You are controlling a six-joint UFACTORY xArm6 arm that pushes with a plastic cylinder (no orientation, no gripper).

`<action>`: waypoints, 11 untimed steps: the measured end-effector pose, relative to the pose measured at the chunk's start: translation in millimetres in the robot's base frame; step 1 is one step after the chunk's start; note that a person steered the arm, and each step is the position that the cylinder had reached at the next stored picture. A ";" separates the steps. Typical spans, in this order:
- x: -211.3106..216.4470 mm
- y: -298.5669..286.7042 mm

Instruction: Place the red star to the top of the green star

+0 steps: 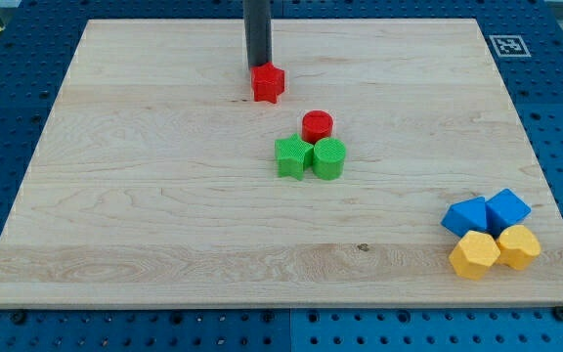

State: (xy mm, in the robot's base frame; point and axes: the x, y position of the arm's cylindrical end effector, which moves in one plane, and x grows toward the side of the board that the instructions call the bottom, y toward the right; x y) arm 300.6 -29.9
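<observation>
The red star point(268, 83) lies near the view's top, a little left of the middle of the wooden board point(145, 196). My tip point(258, 69) stands just above and left of it, touching or nearly touching its top-left side. The green star point(292, 156) lies near the board's middle, below and slightly right of the red star, with a gap between them. A green round block point(328, 158) touches the green star's right side. A red round block point(317, 126) sits just above the two green blocks.
Two blue blocks point(465, 215) point(507, 209) and two yellow blocks point(474, 254) point(517, 246) form a cluster at the view's bottom right. A marker tag point(507, 45) sits off the board's top right corner.
</observation>
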 end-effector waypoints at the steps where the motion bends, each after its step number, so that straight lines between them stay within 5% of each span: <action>1: 1.5 2.5; 11: 66.1 -7.8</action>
State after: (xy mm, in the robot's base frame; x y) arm 366.7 -37.7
